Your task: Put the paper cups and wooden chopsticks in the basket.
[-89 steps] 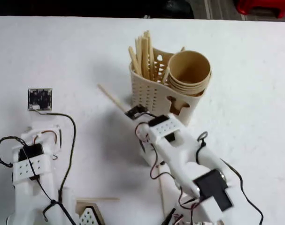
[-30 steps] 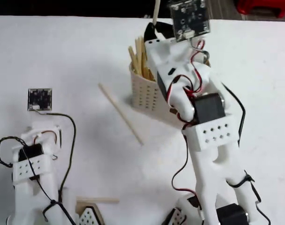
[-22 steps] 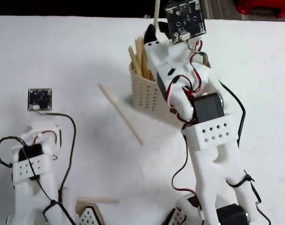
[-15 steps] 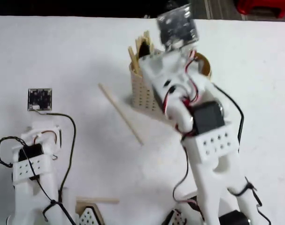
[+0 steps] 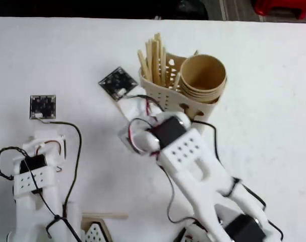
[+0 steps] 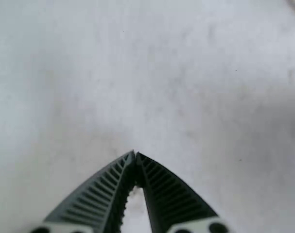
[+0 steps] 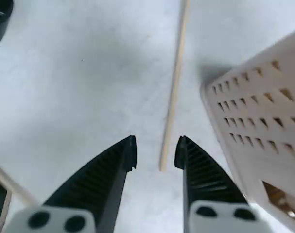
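Hovering low over the worktop (image 7: pixel 64 77), the right claw (image 7: pixel 155 151) stands partly open and grips nothing. A loose chopstick (image 7: pixel 175 82) lies straight ahead of it, the near end showing in the gap between its tips. The basket (image 7: pixel 256 121) wall is just beside this claw. From above, the basket (image 5: pixel 168 98) holds stacked cups (image 5: pixel 204 75) and a bundle of chopsticks (image 5: pixel 155 55). The left claw (image 6: pixel 135 158) is closed tip to tip, empty, above the worktop.
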`<state>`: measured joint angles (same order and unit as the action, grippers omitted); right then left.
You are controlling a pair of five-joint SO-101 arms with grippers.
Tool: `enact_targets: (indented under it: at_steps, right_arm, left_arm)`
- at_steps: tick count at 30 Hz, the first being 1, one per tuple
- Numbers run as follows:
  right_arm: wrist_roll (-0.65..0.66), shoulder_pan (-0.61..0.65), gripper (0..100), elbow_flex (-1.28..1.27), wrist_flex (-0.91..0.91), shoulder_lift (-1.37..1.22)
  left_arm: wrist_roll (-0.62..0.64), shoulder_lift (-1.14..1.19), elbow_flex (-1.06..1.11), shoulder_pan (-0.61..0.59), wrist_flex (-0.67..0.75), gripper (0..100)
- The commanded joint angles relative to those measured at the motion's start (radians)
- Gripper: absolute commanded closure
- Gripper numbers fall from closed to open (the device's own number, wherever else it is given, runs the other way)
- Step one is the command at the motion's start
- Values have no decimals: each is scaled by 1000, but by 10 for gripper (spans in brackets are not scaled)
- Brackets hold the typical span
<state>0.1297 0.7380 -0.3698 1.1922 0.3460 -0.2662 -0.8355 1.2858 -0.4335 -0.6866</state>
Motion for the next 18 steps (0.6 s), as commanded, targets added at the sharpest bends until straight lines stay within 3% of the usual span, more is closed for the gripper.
enact_targets:
  at_steps: [1, 11, 18]
  right_arm:
    - [12, 8, 858, 2, -91, -91]
    - [115, 4, 860, 6, -384, -380]
    - [110, -47, 861, 157, -406, -550]
  left_arm:
    - [-12, -30, -6, -8, 23, 976]
    - [-12, -30, -6, -8, 23, 976]
    - [-12, -30, -6, -8, 23, 976]
